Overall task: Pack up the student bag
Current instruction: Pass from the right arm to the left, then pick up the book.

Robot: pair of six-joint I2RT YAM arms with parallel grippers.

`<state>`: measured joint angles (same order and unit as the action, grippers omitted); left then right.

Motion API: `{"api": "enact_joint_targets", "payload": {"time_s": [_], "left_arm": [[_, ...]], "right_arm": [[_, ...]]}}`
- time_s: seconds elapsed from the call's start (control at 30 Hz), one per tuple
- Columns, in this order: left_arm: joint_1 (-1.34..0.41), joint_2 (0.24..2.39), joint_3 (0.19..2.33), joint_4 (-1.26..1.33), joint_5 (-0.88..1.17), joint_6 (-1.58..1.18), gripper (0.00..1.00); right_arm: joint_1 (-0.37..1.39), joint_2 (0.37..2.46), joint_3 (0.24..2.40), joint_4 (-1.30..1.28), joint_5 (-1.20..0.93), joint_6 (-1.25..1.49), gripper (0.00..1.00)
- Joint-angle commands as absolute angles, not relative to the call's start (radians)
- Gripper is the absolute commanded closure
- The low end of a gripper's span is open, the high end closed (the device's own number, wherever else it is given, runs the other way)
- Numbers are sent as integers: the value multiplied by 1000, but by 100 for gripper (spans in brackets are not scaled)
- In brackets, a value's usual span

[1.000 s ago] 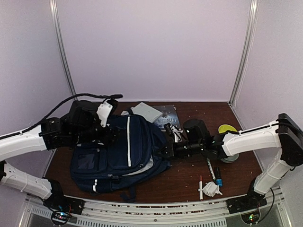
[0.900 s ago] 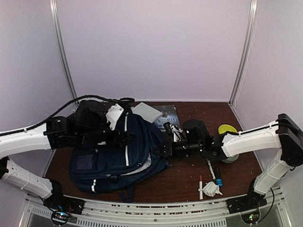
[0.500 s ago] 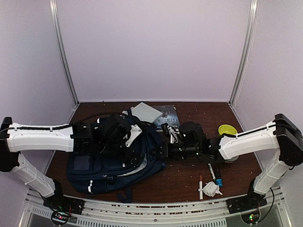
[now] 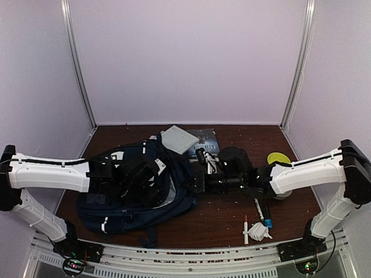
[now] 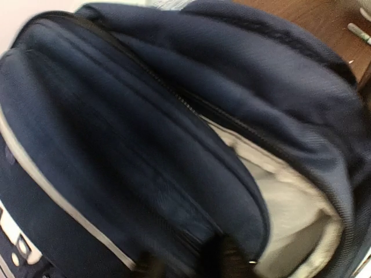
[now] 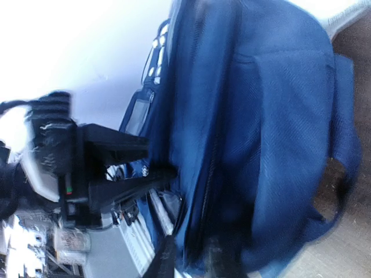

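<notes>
A: Student bag (image 4: 124, 214)?
B: Slumped on the dark brown worktop (image 4: 232, 217), left of centre. Navy woven fabric, thin white stripe, pale lining (image 5: 290, 214) at the open mouth.
A: Grips?
B: Left end effector (image 5: 191, 263) and right end effector (image 6: 191, 258) are against the fabric. Blurred, so cannot tell.

No legible text in any view. The dark book cover (image 4: 210, 138) behind the student bag (image 4: 133, 197) carries pale lettering, too small and blurred to read. Markers (image 4: 259, 208) on the table (image 4: 226, 223): barrel labels unreadable. Bag's white patches show no discernible print.
</notes>
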<state>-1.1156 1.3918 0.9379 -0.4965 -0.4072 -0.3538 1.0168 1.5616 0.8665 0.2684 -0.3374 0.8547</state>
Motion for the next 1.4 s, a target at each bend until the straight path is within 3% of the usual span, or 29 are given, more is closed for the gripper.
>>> {"api": "enact_joint_targets", "payload": {"time_s": [0.0,0.13,0.3,0.53,0.7,1.0,1.37], "left_arm": [[-1077,1317,894,-617,-548,-366,100],[-1064,1191,905,-674,-659,-359,100],[-1002,1047,932,-737,-728,-318,100],[-930,856,943,-740,-775,-259,100],[-890,785,951,-725,-783,-197,100],[-870,775,966,-693,-718,-99,100],[-818,759,919,-634,-653,-60,100]], "right_arm": [[962,1461,939,140,-358,760,69],[853,1409,976,34,-348,694,52],[678,1449,1016,116,-403,789,47],[555,1721,1254,145,-487,872,40],[538,1893,1444,40,-523,836,25],[533,2161,1708,-117,-568,771,23],[534,2348,1859,-80,-659,819,25]]}}
